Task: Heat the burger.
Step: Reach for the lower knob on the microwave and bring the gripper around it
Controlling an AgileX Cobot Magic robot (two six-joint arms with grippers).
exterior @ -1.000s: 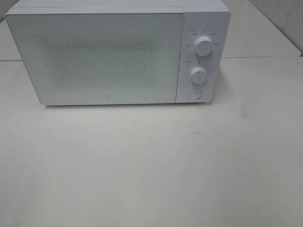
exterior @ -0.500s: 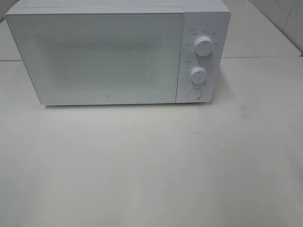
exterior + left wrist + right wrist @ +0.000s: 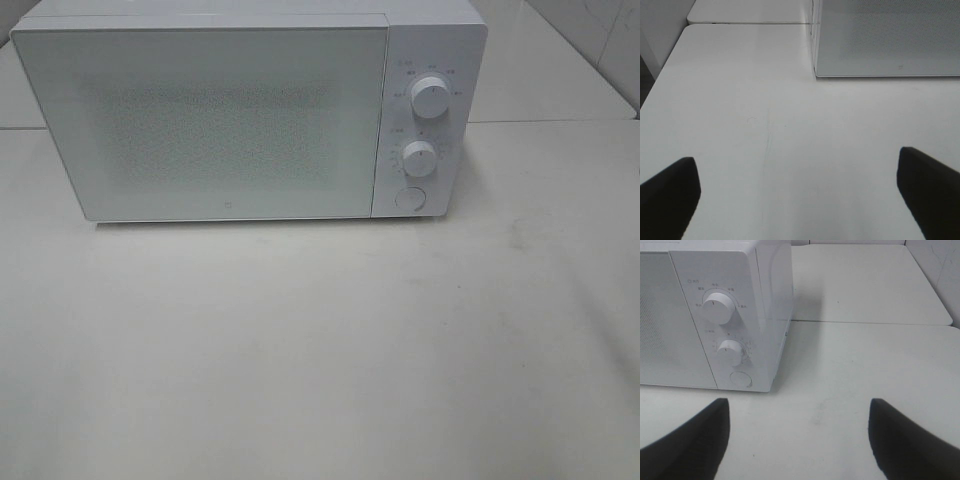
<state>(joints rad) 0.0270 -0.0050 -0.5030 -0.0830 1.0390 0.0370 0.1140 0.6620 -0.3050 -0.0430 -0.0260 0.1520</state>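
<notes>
The left gripper (image 3: 795, 167) and right gripper (image 3: 799, 407) are hovering wide open, gripping nothing, before the closed microwave (image 3: 230, 120) on the table (image 3: 320, 350).

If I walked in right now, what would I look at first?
The big white box-shaped microwave at the back of the plain white table, with its door shut. Down its right side sit a round white upper knob, a round white lower knob and a round white button. Nearer, the left gripper and the right gripper hang open and empty over the table, black fingers spread wide.
</notes>
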